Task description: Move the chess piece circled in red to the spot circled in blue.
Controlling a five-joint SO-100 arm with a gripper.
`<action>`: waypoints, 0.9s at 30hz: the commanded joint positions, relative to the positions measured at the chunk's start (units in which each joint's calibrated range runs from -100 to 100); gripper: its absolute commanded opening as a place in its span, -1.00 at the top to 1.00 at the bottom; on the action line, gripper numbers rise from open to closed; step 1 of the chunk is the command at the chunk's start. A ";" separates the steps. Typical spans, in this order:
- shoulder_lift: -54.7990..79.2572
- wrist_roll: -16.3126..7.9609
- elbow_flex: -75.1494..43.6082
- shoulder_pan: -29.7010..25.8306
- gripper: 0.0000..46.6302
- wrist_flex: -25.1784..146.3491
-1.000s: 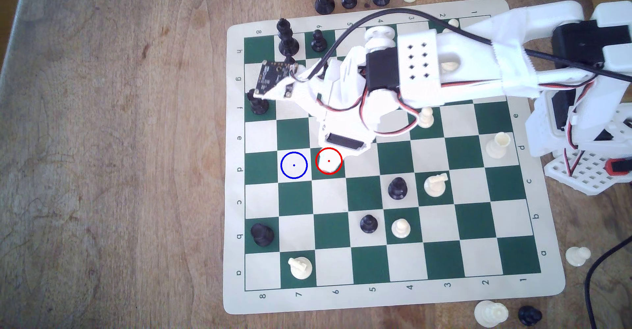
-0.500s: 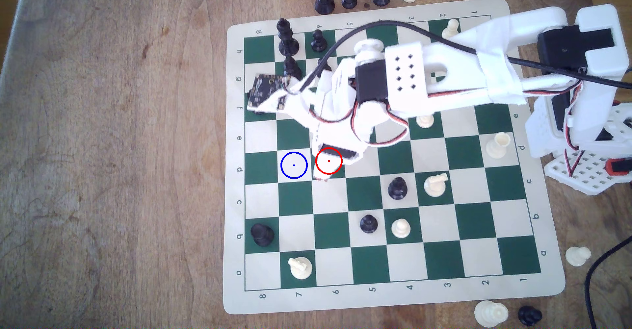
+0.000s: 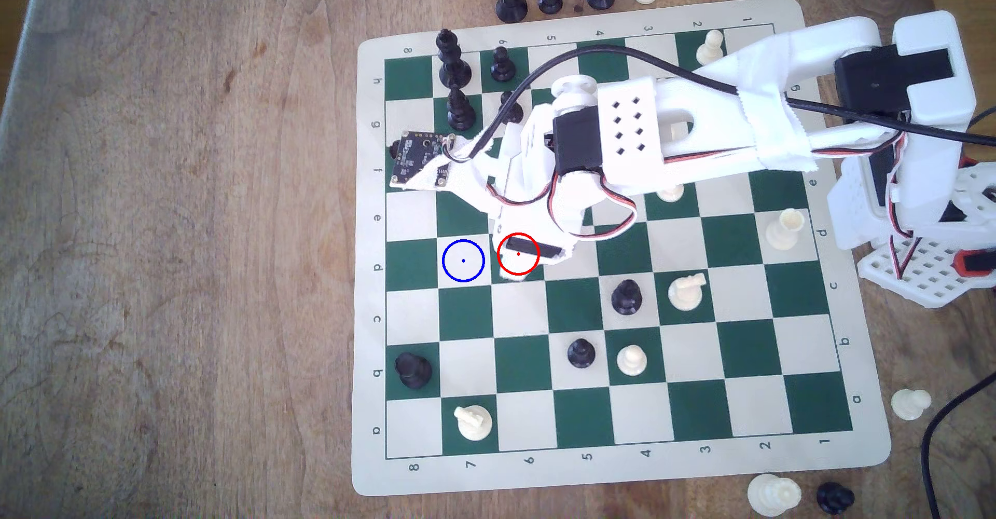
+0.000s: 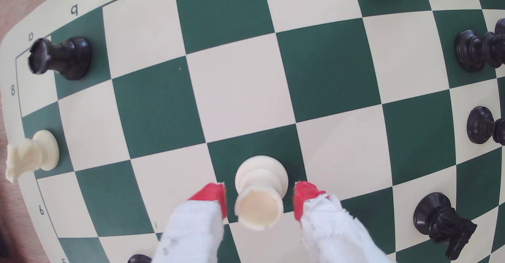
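The chess piece, a cream rook [image 4: 259, 192], stands upright on a green square in the wrist view. My gripper [image 4: 259, 198] is open around it: one red-tipped finger [image 4: 213, 197] on one side, the other finger [image 4: 303, 197] opposite, with a small gap on each side. In the exterior view my gripper [image 3: 514, 271] hangs low over the red-ringed square and covers what stands there. The spot [image 3: 463, 261], a cream square with a blue ring and dot, lies bare one square toward the exterior view's left.
A black pawn [image 3: 626, 297] and a cream knight [image 3: 685, 290] stand to the exterior view's right of the gripper. Black pieces [image 3: 458, 106] crowd behind the wrist camera board. A black rook [image 3: 412, 369] and a cream knight [image 3: 473, 422] sit nearer the board's front-left.
The arm has moved a little toward the exterior view's bottom and come down. The gripper head, earlier just above the red ring, now lies over it.
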 commanded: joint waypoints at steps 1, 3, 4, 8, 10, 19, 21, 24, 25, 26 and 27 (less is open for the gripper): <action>-1.35 0.29 -4.55 -0.46 0.60 -0.45; -1.44 0.29 -4.55 -0.46 0.66 -0.36; -1.44 0.24 -4.55 -0.46 0.69 -0.28; -2.29 0.24 -4.46 -0.38 0.79 0.78; -3.73 0.24 -5.09 -0.30 0.80 2.01; -7.72 0.98 -13.16 1.11 0.81 7.09; -6.87 1.32 -14.97 1.19 0.81 7.09; -4.24 1.95 -17.15 1.11 0.81 6.02; -3.30 2.00 -17.97 1.11 0.81 5.94; -2.46 2.00 -18.78 1.11 0.81 5.86; -1.44 2.05 -19.51 1.03 0.81 5.86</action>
